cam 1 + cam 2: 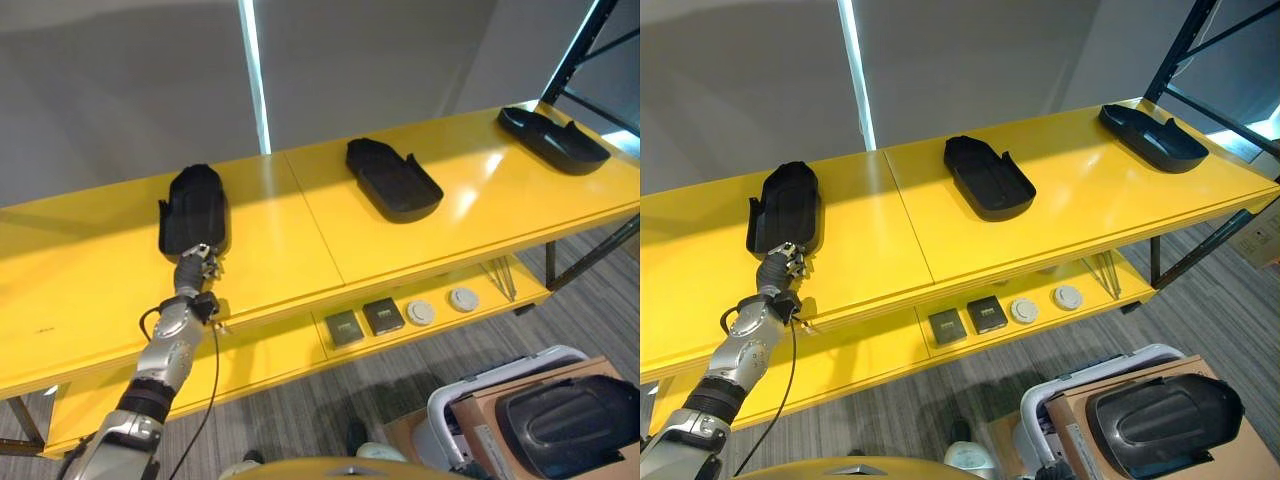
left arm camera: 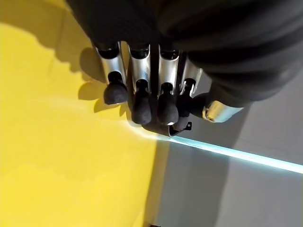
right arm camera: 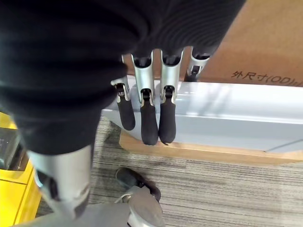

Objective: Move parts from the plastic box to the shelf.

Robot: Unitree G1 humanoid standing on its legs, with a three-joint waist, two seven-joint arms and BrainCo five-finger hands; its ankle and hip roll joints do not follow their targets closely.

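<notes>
Up on the yellow shelf [image 1: 300, 230], the left hand [image 1: 200, 268] is at a black part [image 1: 193, 210].

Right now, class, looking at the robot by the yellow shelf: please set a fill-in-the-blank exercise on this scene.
1. The number of black parts lying on the yellow shelf top is ___.
2. The hand at the leftmost black part is the robot's ___ hand.
3. One more black part lies in the ___ box.
4. The right hand hangs with fingers ___.

Missing words: three; left; plastic; straight

Left hand [image 1: 787, 262] at near end of leftmost black part [image 1: 786, 208] on yellow shelf [image 1: 1060, 215] (fingers unclear).
</notes>
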